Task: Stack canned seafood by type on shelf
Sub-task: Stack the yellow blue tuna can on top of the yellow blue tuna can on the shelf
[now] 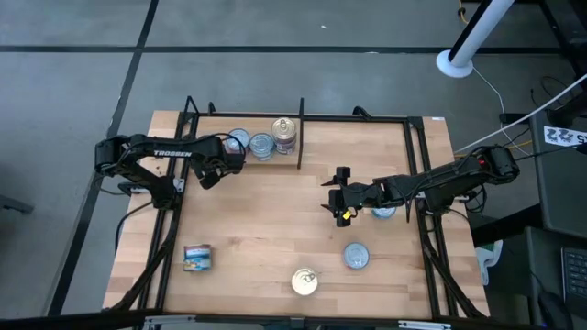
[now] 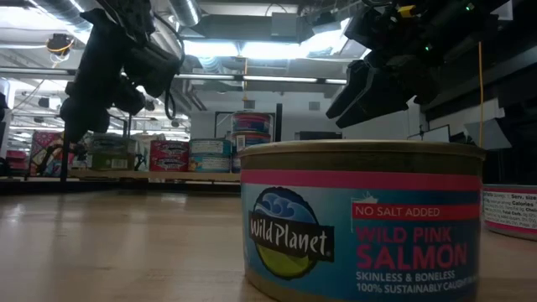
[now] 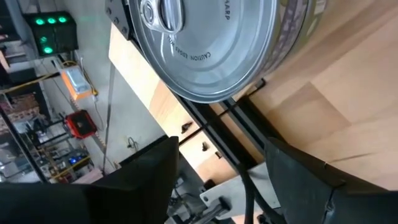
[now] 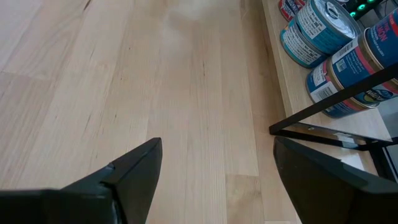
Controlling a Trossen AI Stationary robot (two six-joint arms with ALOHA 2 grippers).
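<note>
The shelf is a light wooden board point(image 1: 275, 220) in a thin black frame, with a short divider bar point(image 1: 300, 137) at the far side. Three stacks of tins stand by the far rail: two silver-topped and one gold-topped. My left gripper point(image 1: 223, 162) hangs open just short of a silver-topped tin point(image 3: 205, 43), nothing between its fingers point(image 3: 155, 168). My right gripper point(image 1: 333, 194) hovers open over bare board in the middle point(image 4: 217, 143). Loose tins lie nearer: one on its side point(image 1: 197, 258), a gold-topped one point(image 1: 304, 281), a silver-blue one point(image 1: 356, 256).
Another tin point(image 1: 383, 212) sits under my right arm. A salmon tin point(image 2: 361, 222) fills the low view's foreground. The black frame rail point(image 3: 230, 118) runs beside the left gripper. Bare board lies between the two grippers. A white post point(image 1: 463, 46) stands beyond the table.
</note>
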